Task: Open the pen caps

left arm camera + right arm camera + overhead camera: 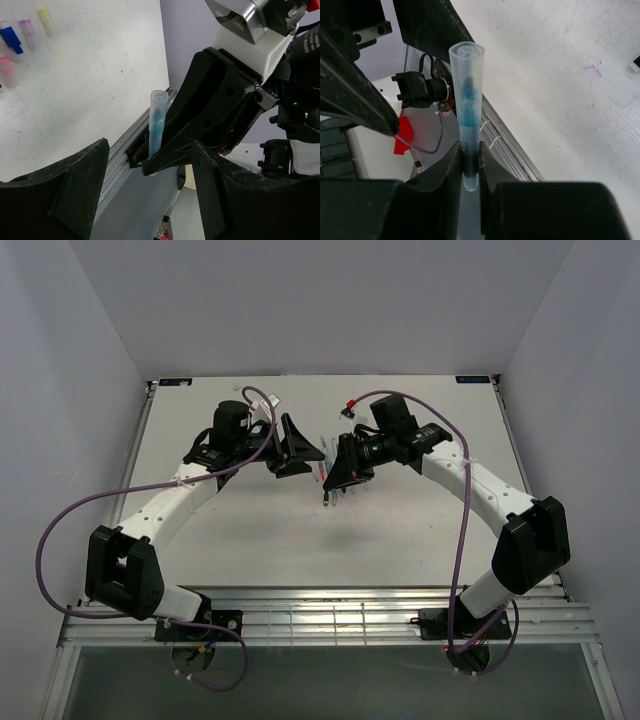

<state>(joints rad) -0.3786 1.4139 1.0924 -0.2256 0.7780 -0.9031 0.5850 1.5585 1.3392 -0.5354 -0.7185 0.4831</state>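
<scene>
Right tool [345, 465] clenched on one blue pen; left tool [295, 445] released beside it.
From above, two arms met over the middle of the desk [270, 540], their tools facing each other close together. A small cluster of pens [335, 490] lay just under the right tool, too small to count. From the left wrist, the left tool [150, 200] stood spread with nothing gripped, and the blue pen [157, 120] was upright ahead of it. Pens, among them yellow, purple, blue and pink ones, lay on the desk. From the right wrist, the right tool [470, 160] pinched the pen's lower end, its clear cap [466, 65] on top.
</scene>
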